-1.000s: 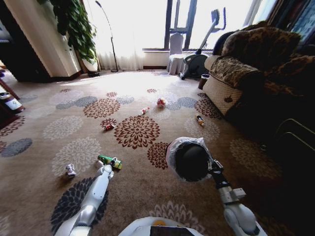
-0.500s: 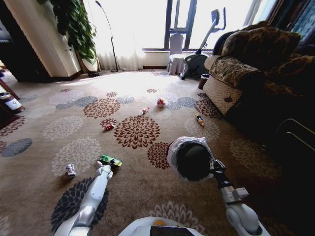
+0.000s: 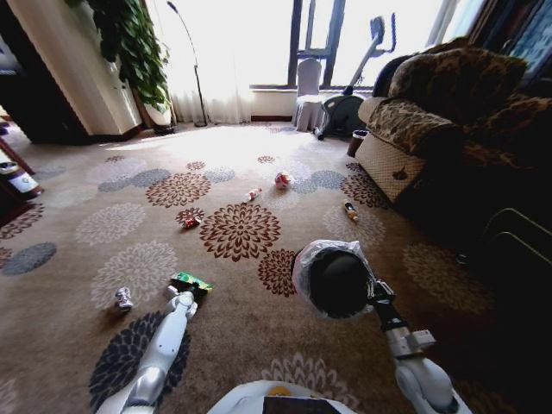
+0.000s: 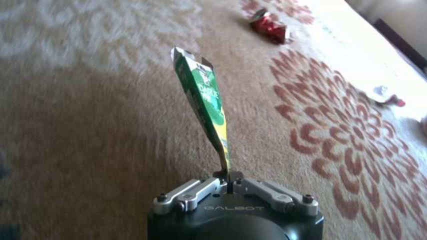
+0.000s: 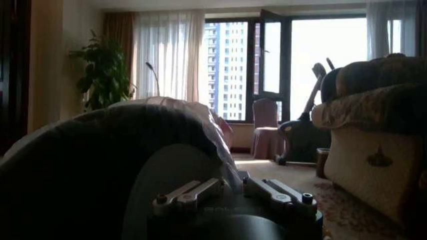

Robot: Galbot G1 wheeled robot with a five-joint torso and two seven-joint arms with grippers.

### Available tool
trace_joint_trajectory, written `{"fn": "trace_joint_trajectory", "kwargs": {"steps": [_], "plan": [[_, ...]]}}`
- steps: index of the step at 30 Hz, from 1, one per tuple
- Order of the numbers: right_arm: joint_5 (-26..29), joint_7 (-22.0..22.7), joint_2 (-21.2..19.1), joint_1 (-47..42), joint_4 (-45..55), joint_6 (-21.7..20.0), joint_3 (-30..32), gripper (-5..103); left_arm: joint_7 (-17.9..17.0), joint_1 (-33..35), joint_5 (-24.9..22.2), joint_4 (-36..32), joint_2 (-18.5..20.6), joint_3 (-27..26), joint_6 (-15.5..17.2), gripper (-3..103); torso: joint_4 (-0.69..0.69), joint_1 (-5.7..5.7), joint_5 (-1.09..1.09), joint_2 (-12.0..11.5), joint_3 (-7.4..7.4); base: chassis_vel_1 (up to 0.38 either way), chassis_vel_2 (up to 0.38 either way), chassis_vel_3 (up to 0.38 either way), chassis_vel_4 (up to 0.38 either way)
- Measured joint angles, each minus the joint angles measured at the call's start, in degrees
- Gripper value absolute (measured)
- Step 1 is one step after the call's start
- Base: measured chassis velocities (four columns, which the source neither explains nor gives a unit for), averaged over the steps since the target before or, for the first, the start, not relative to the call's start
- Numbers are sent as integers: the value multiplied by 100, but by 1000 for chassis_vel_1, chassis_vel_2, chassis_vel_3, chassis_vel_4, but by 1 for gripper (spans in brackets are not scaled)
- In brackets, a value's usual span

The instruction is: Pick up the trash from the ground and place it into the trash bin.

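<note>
The left claw is pinched tight on the bottom edge of the green packet, which stands up from its fingers above the patterned carpet. The right claw grips the rim of the trash bin — liner ruffled around it — held up on the robot's right. A silver can lies on the carpet, left of the left arm.

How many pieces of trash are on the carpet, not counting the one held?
5. Crushed silver can beside the left arm; red wrapper and small red-capped bottle mid-carpet; red-white wad farther back; small bottle near the sofa. Others may be hidden.
</note>
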Motion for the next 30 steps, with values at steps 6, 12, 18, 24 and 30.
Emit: {"fn": "trace_joint_trajectory", "kwargs": {"steps": [6,12,18,24,30], "plan": [[185,-2,-140,242,-1,-206,-104,0,1178,992,2320,-1730,188,75,-1161,0,3,0,2,0,0,0,0,0,0],[137,4,-5,654,-259,-265,-183,0,2340,1631,2469,-3760,626,153,-1825,0,-1,0,0,0,0,0,0,0,0],[131,-1,30,1332,-704,-265,-543,0,2461,2150,701,-5688,1187,228,-992,0,6,0,4,0,0,0,0,0,0],[214,3,-101,2238,-1381,-85,-1166,0,1732,2168,-1498,-6816,1700,315,256,0,0,0,0,0,1,0,0,0,0],[-17,-4,310,3791,-2721,574,-2308,0,-1470,1755,-5280,-8436,1733,289,1820,0,3,1,4,0,1,0,0,0,0]]}}
